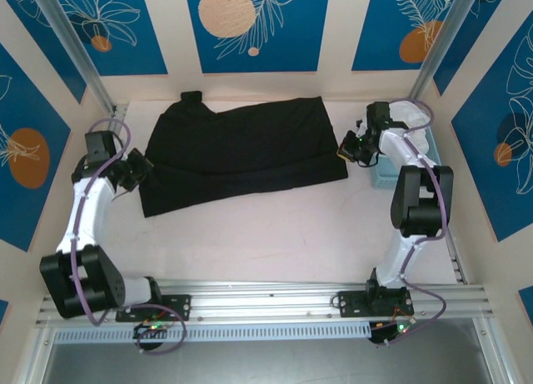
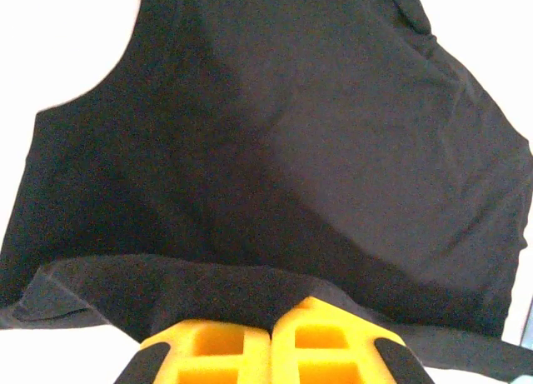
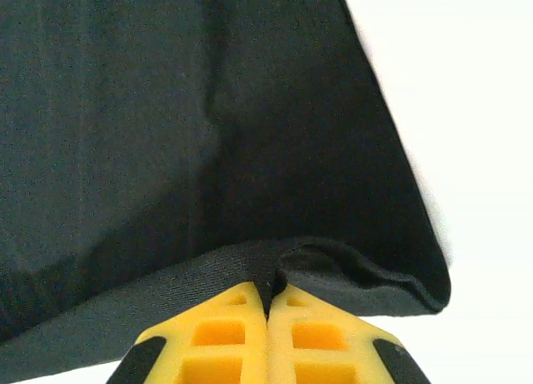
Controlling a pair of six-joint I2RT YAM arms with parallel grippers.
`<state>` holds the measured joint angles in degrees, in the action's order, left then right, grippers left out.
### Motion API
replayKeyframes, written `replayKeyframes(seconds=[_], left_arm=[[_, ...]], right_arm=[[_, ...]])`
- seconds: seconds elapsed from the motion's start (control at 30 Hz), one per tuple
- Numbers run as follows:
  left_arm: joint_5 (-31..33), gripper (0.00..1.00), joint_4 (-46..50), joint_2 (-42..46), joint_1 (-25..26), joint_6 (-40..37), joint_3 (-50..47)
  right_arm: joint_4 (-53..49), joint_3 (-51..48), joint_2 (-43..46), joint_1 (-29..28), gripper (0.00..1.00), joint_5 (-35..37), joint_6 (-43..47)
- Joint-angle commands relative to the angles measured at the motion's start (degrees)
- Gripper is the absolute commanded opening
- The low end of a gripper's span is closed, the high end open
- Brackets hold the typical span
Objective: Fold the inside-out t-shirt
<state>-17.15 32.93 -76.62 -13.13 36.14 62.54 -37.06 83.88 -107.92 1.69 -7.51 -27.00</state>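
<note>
Across the far half of the worktop [image 1: 275,242] lies the black t-shirt [image 1: 241,151], spread mostly flat. It runs from near the left edge to about two-thirds of the way across, with a small lump of cloth poking out at the far edge, left of centre. I have both tools on it. The left gripper [image 1: 137,169] sits at the shirt's left side; on its wrist camera the yellow fingers [image 2: 216,351] are pressed together, and the folded border of cloth appears to be pinched at their tips. The right gripper [image 1: 350,147] sits at the shirt's right side, and its wrist camera shows the fingers [image 3: 321,334] closed on a puckered hem near a corner. I judge the shirt light, soft and limp. It will sag and crease between the two holds and won't keep any shape, but it shouldn't slip from the foam pads. Edges and corners are the sensible places to hold it, as now, with the span kept taut while it is carried over. The near half of the worktop is bare and gives the most room for a fold toward me. The far edge is close to the back wall. On the right, just beside the right gripper, a pale blue basket [image 1: 385,181] holding a white cloth [image 1: 410,113] crowds that side, so I would watch that elbow.
</note>
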Motion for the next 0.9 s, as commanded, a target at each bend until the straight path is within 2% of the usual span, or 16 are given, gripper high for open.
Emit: replayKeyframes(seconds=[0.0,0.1,0.2,0.23,0.33,0.4,0.47,0.53,0.67,0.87], left_arm=[[1.4,0.0,-5.8,-5.7,-0.7,1.2,4.3],[2.8,0.0,-7.8,-12.6,-0.7,2.3,8.6],[2.4,0.08,-12.0,-20.6,-0.5,5.5,13.6],[1.8,0.13,-13.4,-23.9,-0.5,6.1,16.1],[-1.5,0.31,-11.9,-33.7,-0.4,6.9,26.3],[-1.4,0.42,-8.4,-38.1,-0.4,5.8,32.3],[1.1,0.47,-5.3,-39.1,-0.5,3.6,34.8],[2.9,0.5,-7.5,-35.6,-0.3,3.1,29.8],[2.8,0.56,-17.5,-23.4,1.8,5.1,10.1],[2.2,0.6,-22.5,-11.4,4.2,3.3,-11.0]], right_arm=[[-1.1,5.3,-3.8,-0.4,0.03,0.5,-0.4],[-1.0,11.0,-8.9,-0.6,0.04,1.1,-1.0],[-1.5,19.2,-15.7,-0.6,0.06,0.5,-1.7],[-3.0,23.1,-18.5,-0.7,0.09,0.3,-1.8],[-5.6,29.8,-22.6,-0.7,0.26,2.8,-1.5],[-6.7,30.5,-21.9,-0.8,0.35,4.9,0.0],[-5.8,26.6,-18.2,-1.4,0.37,7.6,2.1],[-3.1,18.7,-13.6,-2.8,0.38,8.5,4.0],[0.8,7.3,-7.6,-6.7,0.39,6.5,6.0],[-3.2,11.1,-14.2,-8.9,0.38,13.6,13.0]])
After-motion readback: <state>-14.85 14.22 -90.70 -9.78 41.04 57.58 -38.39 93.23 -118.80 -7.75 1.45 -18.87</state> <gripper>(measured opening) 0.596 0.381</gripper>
